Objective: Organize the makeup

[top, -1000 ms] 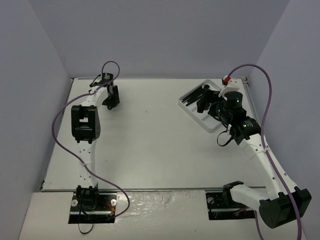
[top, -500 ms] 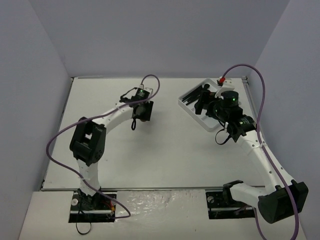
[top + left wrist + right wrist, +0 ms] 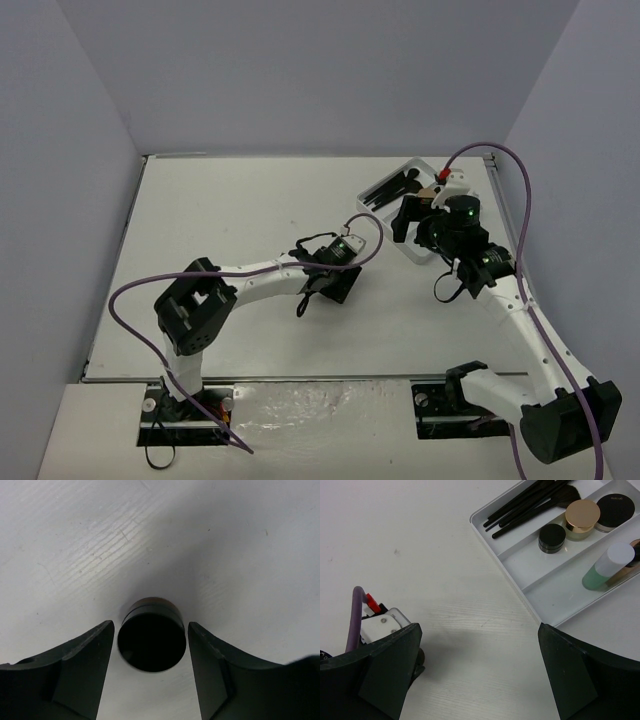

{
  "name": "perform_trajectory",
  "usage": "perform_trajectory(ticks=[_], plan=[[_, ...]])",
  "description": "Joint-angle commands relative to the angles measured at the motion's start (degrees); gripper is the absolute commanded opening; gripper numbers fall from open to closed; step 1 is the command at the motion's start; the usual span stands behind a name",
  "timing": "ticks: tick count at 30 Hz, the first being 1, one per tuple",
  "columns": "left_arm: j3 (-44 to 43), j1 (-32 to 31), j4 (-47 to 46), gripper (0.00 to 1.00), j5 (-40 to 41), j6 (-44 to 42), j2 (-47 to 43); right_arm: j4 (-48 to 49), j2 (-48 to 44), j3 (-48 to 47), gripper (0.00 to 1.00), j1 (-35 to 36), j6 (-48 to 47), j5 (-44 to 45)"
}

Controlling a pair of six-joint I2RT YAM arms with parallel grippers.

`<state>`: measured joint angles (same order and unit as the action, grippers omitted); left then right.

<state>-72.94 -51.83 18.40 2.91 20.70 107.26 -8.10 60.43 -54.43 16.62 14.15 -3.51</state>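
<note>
A black round pot sits upright on the table between my left gripper's fingers, with a narrow gap on each side. In the top view the left gripper is at the table's centre and hides the pot. My right gripper is wide open and empty, hovering left of the white divided tray. The tray holds black brushes, a tan-lidded jar, two black pots, and a green bottle lying down.
The tray lies at the table's far right, partly under the right gripper. The left arm's wrist with its purple cable shows at the lower left of the right wrist view. Grey walls stand on three sides.
My left arm has swung from the far left of the table to its centre, towards the right arm. My right gripper has shifted slightly, staying over the tray's left edge.
</note>
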Motion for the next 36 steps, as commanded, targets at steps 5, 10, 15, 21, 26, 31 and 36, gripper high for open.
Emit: perform_trajectory(ticks=[5, 10, 15, 21, 26, 31, 36], plan=[[0.7, -0.3, -4.3, 0.89, 3.5, 2.5, -3.4, 1.6, -3.3, 0.4, 1.00, 0.7, -1.6, -1.7], [1.4, 0.4, -3.5, 0.95, 5.6, 3.4, -6.9, 1.5, -2.8, -0.5, 1.00, 1.4, -2.8, -3.2], [5.1, 6.4, -2.3, 0.96, 7.5, 4.9, -16.4, 1.5, 0.5, -1.3, 1.00, 5.4, -3.8, -3.9], [8.9, 14.3, 0.7, 0.97, 7.1, 3.5, -28.5, 2.7, 6.9, -1.0, 1.00, 14.1, -4.7, -1.0], [11.6, 19.8, 4.9, 0.97, 7.7, 3.1, -38.6, 4.9, 15.1, -0.7, 1.00, 22.9, -5.3, 2.1], [15.8, 29.3, 9.7, 0.97, 8.2, 2.6, -46.9, 7.4, 24.4, -2.7, 0.97, 28.9, -5.4, 3.1], [18.0, 36.2, 12.5, 0.97, 9.4, -0.5, -54.0, 7.5, 32.7, -5.4, 0.92, 32.2, -5.7, 5.9]])
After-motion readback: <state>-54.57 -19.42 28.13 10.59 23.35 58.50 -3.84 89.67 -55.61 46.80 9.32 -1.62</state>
